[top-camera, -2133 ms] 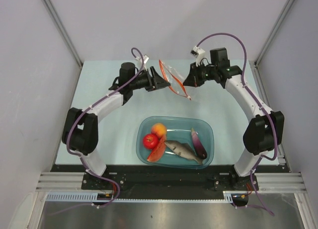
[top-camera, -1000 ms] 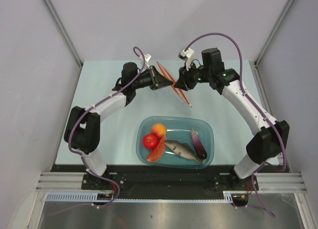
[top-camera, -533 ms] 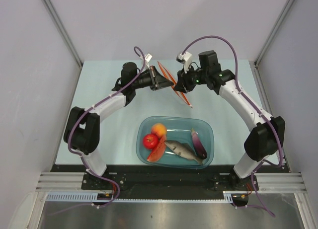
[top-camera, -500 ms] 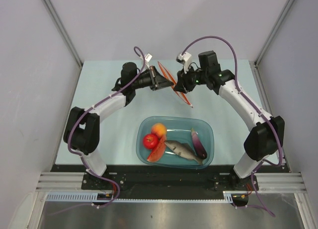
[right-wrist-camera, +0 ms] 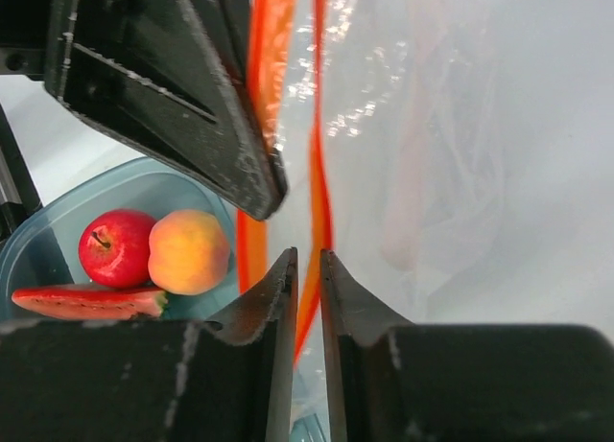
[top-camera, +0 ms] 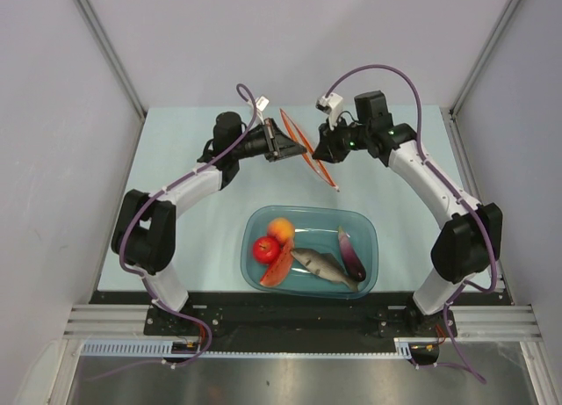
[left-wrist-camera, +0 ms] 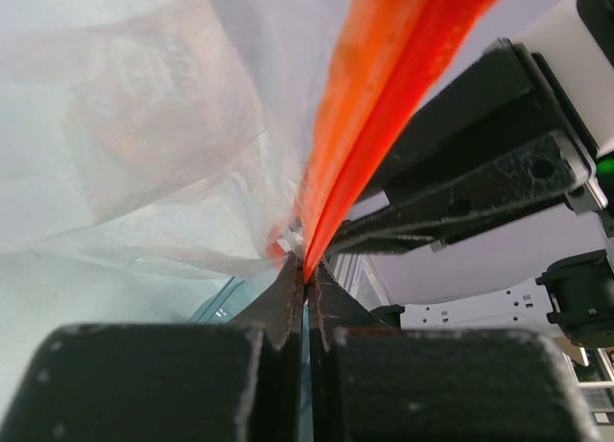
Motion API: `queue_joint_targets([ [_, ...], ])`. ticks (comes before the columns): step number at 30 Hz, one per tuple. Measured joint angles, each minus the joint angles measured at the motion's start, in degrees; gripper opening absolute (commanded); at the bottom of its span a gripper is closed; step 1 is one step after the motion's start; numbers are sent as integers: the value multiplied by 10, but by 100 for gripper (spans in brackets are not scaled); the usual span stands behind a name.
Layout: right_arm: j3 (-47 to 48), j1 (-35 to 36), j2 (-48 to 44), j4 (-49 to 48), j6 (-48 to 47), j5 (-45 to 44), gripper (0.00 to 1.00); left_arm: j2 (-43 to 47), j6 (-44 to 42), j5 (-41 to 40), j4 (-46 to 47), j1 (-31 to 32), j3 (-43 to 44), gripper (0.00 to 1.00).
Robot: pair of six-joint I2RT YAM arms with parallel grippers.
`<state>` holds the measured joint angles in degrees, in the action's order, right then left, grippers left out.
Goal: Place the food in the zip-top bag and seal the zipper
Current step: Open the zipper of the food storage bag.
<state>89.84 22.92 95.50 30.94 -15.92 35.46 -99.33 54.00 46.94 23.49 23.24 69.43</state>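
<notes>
Over the pale teal bench [top-camera: 395, 194] we hold the zip-top bag [left-wrist-camera: 144, 126] up in the air between both arms. Our left hand [left-wrist-camera: 305, 269] is clenched on the zipper [left-wrist-camera: 384, 97], steadying it. Our right hand [right-wrist-camera: 307, 269] is narrowed around the strip's other lip, probably to part the mouth. We cannot tell whether it grips. The food [top-camera: 323, 266] lies in the tub [top-camera: 367, 229].

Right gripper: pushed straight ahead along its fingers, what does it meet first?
The orange zipper strip of the bag, which sits between the right gripper's fingers. The left gripper sits just beside that line; depth unclear.
</notes>
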Motion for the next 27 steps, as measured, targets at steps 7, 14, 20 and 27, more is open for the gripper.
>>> queue_joint_targets([
  [7,0,-18,-3,-4,6,13,29,0,0,0,0,0,0,0],
  [14,0,-16,-4,-8,8,21,33,0,0,0,1,0,0,0],
  [20,1,-13,12,-17,13,29,34,0,0,0,8,0,0,0],
  [27,14,-5,43,-21,24,52,11,0,0,0,8,0,-1,0],
])
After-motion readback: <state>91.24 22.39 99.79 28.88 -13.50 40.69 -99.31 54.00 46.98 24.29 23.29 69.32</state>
